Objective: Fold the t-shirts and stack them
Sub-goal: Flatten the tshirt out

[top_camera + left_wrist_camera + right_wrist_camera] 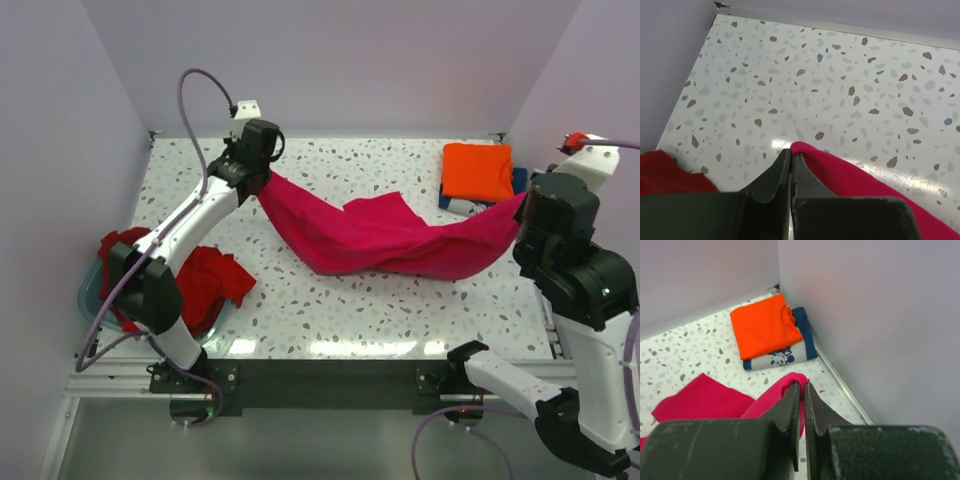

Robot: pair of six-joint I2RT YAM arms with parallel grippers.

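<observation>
Left jaws: closed on pink shirt (pixel 390 240) end, near far left corner.
Right jaws: closed on its other end, right edge.
Pink shirt: strung between, middle sagging on tabletop (pixel 330 310).
Orange shirt (pixel 478 170): folded atop navy shirt (pixel 805 332), far right corner.
Red shirts (pixel 215 280): tub (pixel 88 290), left edge.

White arms (pixel 190 215), black joints (pixel 150 290), purple cables (pixel 184 100)

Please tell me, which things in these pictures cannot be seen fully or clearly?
Top view: the navy shirt lies mostly under the orange shirt; its print is too small to read.
Top view: the left arm crosses the tub, so the dark red shirts cannot be counted.
Top view: the right arm hides the right fingers where they hold the magenta shirt.
</observation>
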